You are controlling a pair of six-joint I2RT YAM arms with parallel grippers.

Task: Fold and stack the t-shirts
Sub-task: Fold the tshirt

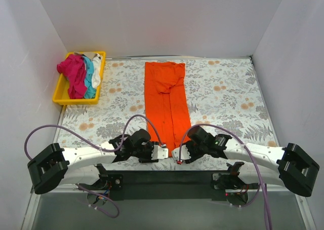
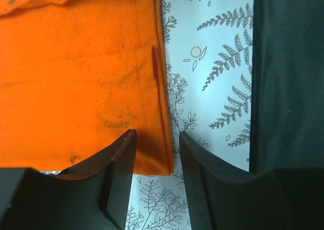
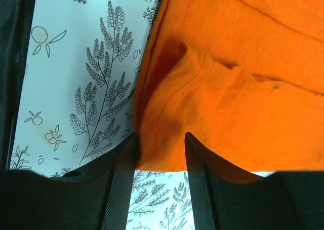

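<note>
Floral tablecloth (image 1: 228,93), near edge: my left gripper (image 2: 157,133) and right gripper (image 3: 160,136), jaws released, straddle near corners of the orange t-shirt (image 1: 167,98).

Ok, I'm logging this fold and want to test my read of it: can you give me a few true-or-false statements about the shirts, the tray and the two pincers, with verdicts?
1. The orange t-shirt lies as a long narrow strip on the table. True.
2. The yellow tray is empty. False: it holds a magenta shirt, a teal shirt and a white shirt.
3. The left pincer and the right pincer are both at the strip's near end. True.
4. The left pincer hangs over the tray. False: it is at the orange t-shirt's near left corner.
5. Both pincers are closed tight. False: in each wrist view the fingers stand apart, with orange hem between them.
</note>
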